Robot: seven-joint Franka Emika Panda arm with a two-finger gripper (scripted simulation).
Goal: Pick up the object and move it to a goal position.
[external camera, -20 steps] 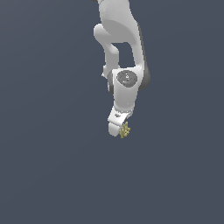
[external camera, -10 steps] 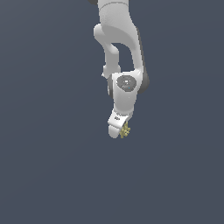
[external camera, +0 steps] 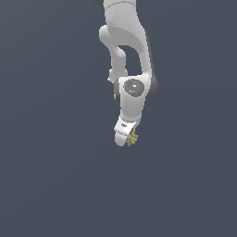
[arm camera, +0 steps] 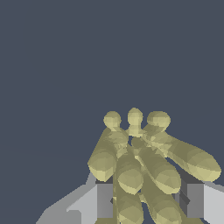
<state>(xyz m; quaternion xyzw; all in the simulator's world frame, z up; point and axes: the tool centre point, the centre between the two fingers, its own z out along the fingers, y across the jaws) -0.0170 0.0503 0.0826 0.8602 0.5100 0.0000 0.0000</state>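
The hand [external camera: 126,138] is closed tight on the spiky yellow object [external camera: 133,138], with a finger [arm camera: 101,199] on each side.

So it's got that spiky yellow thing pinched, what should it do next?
Probably keep the gripper shut and carry the spiky yellow thing onward. The wrist view shows it sitting between the two fingers, so the grasp looks done. No goal marker shows, so I cannot tell which way.

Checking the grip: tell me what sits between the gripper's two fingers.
The spiky yellow object fills the gap between the gripper fingers, shown in the wrist view.
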